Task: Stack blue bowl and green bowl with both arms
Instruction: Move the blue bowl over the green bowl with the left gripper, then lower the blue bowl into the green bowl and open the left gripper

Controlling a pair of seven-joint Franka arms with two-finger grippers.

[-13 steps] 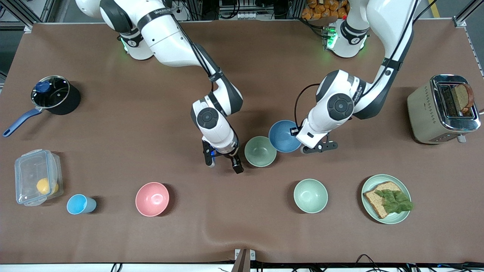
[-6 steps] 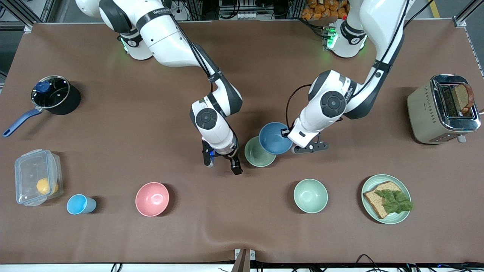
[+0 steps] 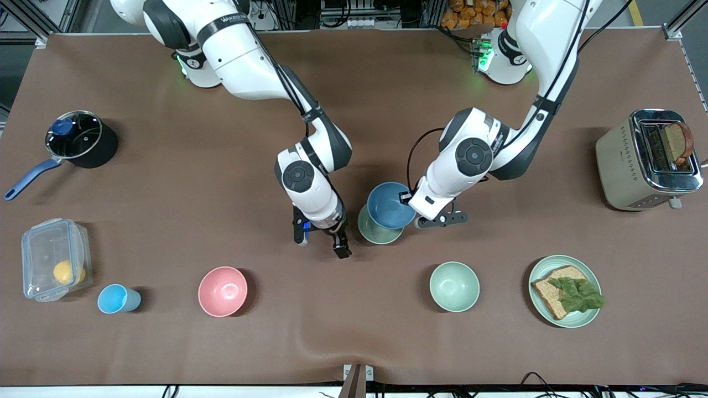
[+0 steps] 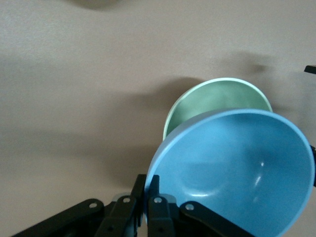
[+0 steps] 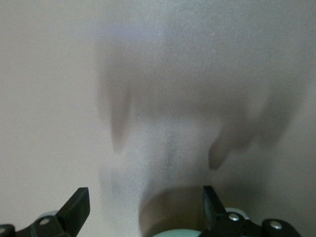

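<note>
The blue bowl (image 3: 389, 205) sits near the middle of the front view, lifted off the table and tilted, its rim pinched between the closed fingers of the left gripper (image 3: 410, 202). In the left wrist view the two black fingers (image 4: 154, 197) clamp the bowl's edge (image 4: 237, 168) at the lower centre of the frame. The bowl hangs over the green bowl (image 3: 374, 231), covering most of it; only a crescent of the green bowl shows below it in the front view, and its rim (image 4: 217, 96) peeks out above the blue one in the left wrist view. The right gripper (image 3: 322, 244) hangs just beside the green bowl, toward the right arm's end of the table, its fingers (image 5: 78, 207) spread wide and holding nothing.
</note>
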